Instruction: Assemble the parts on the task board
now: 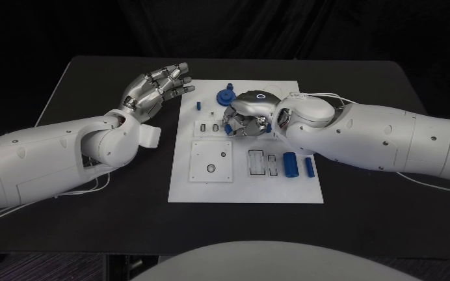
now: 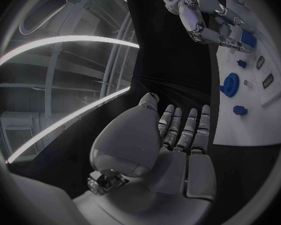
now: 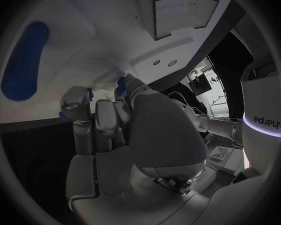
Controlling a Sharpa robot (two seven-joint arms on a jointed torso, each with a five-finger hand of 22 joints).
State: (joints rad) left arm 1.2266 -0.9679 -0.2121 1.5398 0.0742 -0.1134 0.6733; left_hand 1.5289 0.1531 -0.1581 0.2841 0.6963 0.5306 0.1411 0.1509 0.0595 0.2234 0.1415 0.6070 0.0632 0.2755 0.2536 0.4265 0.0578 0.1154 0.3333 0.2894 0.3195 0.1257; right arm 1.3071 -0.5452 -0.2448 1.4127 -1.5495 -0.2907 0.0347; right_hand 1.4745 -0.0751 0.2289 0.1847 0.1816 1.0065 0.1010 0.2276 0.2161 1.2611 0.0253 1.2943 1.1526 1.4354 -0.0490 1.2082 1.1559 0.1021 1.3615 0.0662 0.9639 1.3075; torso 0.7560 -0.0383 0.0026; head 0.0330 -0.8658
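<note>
I see my right hand down at the task board's centre, fingers curled around a small blue part. My left hand hovers empty, fingers spread, off the board's ten o'clock corner.

There is one white task board on one black tabletop. On the board I can see several blue parts, among them one round wheel at 12 o'clock, one tiny peg at 10 o'clock, two long pieces at 4 o'clock, a thick one and a thin one, and one small bit under the fingers. There are two hands, the left hand and the right hand.
</note>
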